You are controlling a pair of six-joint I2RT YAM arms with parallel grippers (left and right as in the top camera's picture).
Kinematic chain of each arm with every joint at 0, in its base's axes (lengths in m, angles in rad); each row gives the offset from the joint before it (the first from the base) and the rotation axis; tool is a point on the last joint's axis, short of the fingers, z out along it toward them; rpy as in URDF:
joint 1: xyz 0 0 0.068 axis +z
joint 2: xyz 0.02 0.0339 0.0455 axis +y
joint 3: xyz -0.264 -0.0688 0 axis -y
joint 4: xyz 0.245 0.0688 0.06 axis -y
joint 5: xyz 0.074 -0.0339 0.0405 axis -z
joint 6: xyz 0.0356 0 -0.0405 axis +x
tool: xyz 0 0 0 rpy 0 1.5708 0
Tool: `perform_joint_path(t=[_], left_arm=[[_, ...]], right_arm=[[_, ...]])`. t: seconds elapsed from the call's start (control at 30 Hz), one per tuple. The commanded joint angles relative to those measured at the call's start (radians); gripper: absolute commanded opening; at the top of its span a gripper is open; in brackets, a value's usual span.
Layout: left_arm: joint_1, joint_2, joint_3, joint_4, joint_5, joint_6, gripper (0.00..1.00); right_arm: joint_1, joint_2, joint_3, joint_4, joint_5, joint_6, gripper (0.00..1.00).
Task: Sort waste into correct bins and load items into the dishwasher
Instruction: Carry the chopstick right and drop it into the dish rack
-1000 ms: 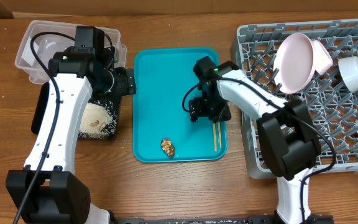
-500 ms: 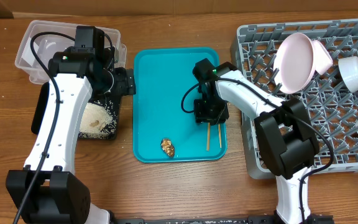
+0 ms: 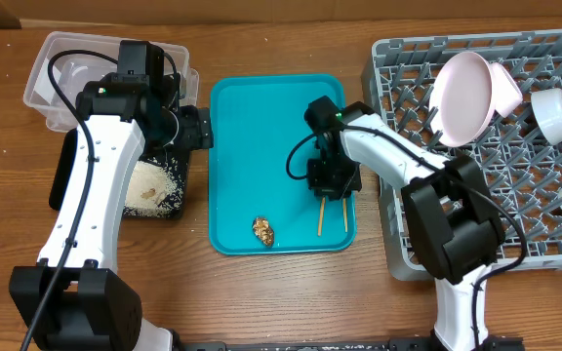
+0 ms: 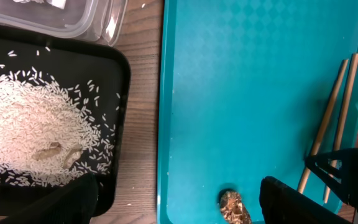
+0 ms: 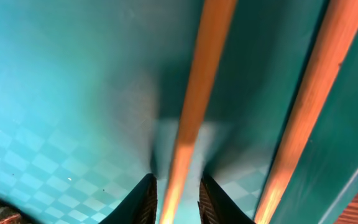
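The large square grey plastic dish rack [image 3: 525,185] is stood to the right of the flat teal serving tray [image 3: 261,136], over whose left edge the left gripper [image 4: 179,202] is held spread wide. The right gripper [image 5: 178,202] is set down on that tray, fingertips close on either side of 1 of the 2 thin light-wood chopsticks [image 4: 327,112], though a true pinch cannot be told; the small brown shell-like food lump [image 3: 262,230] is seen near the tray's front edge. Loading the chopsticks is judged the step in hand: a firm closure is called for, then a lift and a carry to the rack.
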Motion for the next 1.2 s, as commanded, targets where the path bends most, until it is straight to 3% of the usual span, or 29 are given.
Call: perform_joint_path(t=[0.0,0.47,0.77,1.17], left_arm=[[-0.004,0.010,0.015,0.000,-0.006,0.002,0.85],[-0.004,0.010,0.015,-0.001,-0.006,0.002,0.85],[-0.004,0.010,0.015,-0.005,-0.006,0.002,0.85],[-0.004,0.010,0.015,-0.003,-0.006,0.002,0.85]], right_arm=[[0.007,0.041,-0.070,0.024,0.020,0.013,0.23],[0.006,0.041,-0.067,0.013,0.040,0.054,0.04],[0.001,0.003,0.010,-0.053,0.105,0.039,0.04],[-0.107,-0.262,0.180,-0.196,0.196,-0.194,0.04]])
